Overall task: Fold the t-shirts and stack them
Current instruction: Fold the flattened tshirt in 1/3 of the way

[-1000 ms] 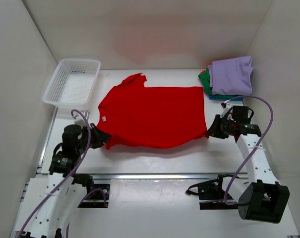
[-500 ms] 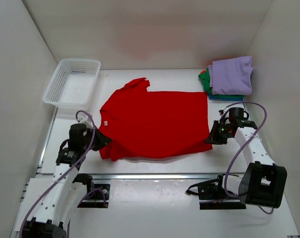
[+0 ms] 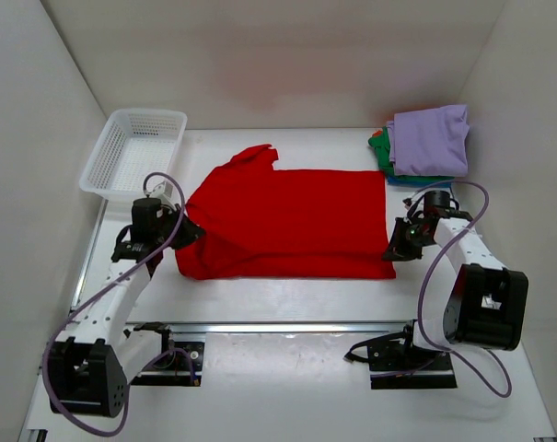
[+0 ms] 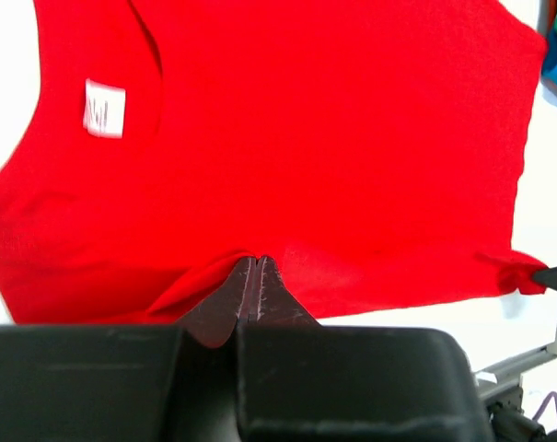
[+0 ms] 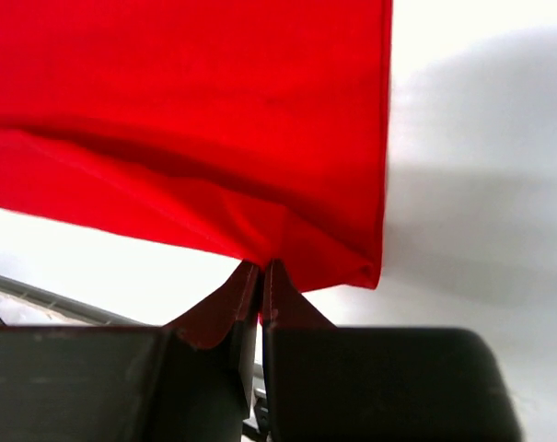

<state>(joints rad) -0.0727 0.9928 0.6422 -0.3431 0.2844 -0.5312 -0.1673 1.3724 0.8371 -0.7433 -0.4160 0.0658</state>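
A bright red t-shirt lies spread across the middle of the table, its near edge folded over in a straight line. My left gripper is shut on its left edge; the left wrist view shows the cloth pinched at the tips. My right gripper is shut on the shirt's near right corner, which also shows in the right wrist view. A stack of folded shirts sits at the back right: lavender on top, green and teal beneath.
A white mesh basket stands at the back left. White walls close in the table on three sides. A metal rail runs along the near edge.
My left gripper moved away from me, carrying the shirt's near edge up over the body. The ragged near hem became a straight fold line.
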